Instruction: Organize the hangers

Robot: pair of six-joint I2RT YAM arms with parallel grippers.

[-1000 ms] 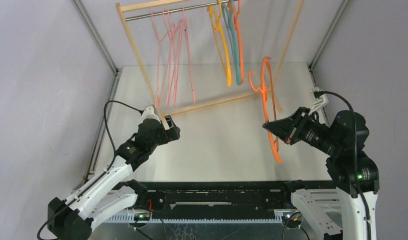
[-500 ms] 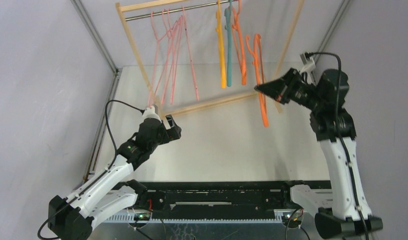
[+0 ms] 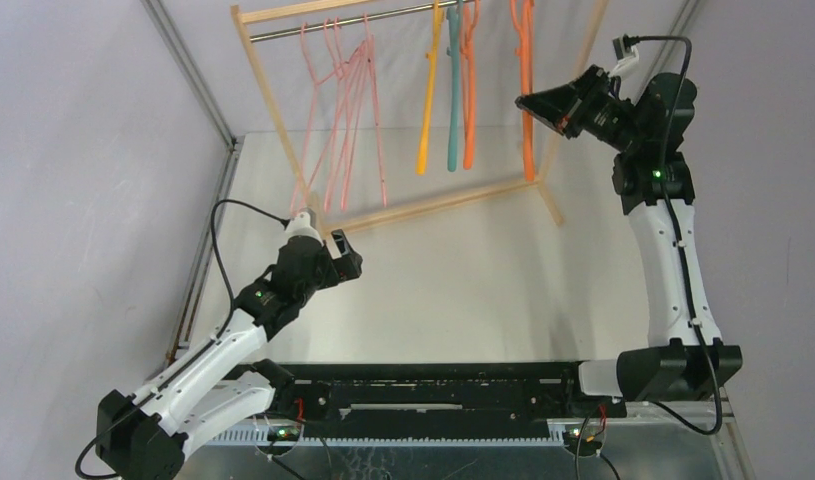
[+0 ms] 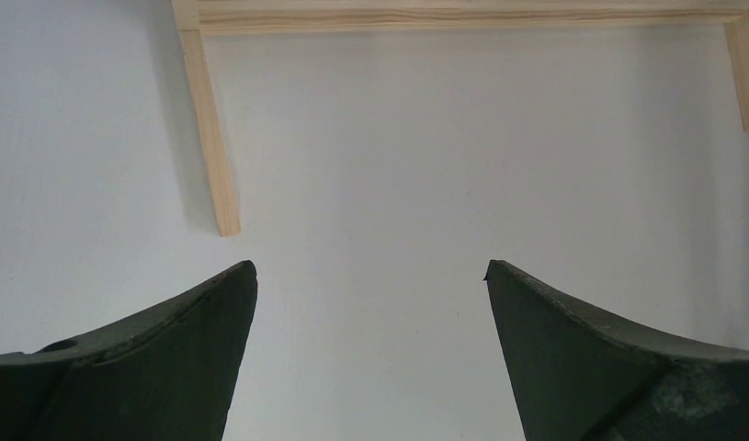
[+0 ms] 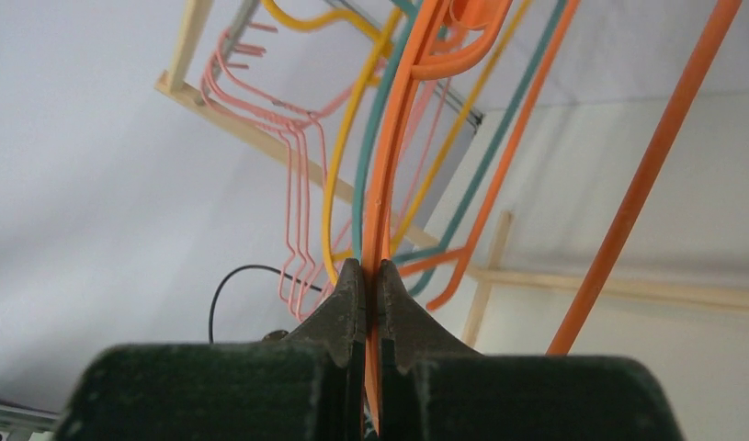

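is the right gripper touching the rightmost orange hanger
Touching. The right wrist view shows the right gripper shut on the rightmost orange hanger, its wire pinched with no gap.

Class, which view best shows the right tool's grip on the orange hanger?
Right wrist: the right tool is shut on the orange hanger, close up. Top external shows it small and far; left wrist shows neither.

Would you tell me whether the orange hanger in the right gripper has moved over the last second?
Yes: the orange hanger moved up and away from the arms, from beside the rack's base bar toward its rod.
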